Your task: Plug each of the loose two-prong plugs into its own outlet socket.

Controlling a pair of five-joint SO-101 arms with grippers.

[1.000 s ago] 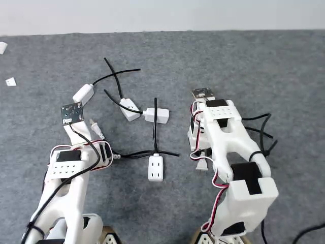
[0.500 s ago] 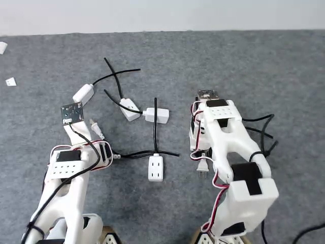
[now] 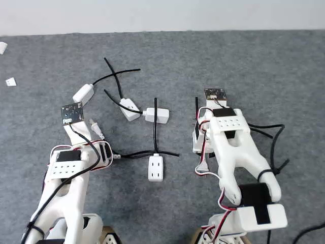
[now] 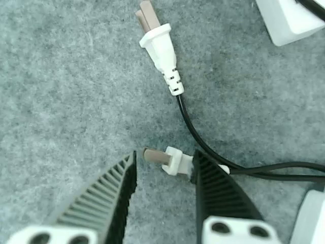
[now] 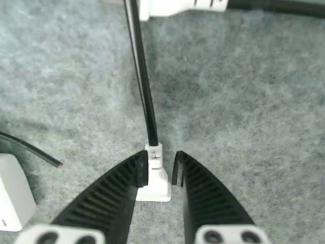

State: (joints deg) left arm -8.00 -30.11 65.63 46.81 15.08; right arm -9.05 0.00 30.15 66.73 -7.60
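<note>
- Worktop (image 3: pixel 264 61) seen from above is grey and felted. White sockets (image 3: pixel 156 115) lie left of centre, with black cords crossing among them. The left arm (image 3: pixel 66 188) sits at the front left corner and the right arm (image 3: pixel 238 152) at the front right.
- Left gripper (image 4: pixel 164 154) is part open, straddling a white plug (image 4: pixel 172 160) that lies flat. One finger (image 4: pixel 216 188) touches its body and the other stands apart. A second plug (image 4: pixel 160 46) lies just beyond.
- Right gripper (image 5: pixel 160 155) is almost closed, with its fingers over a third plug (image 5: pixel 154 183) but not gripping it. Its cord (image 5: pixel 142 76) runs away across the worktop.
</note>
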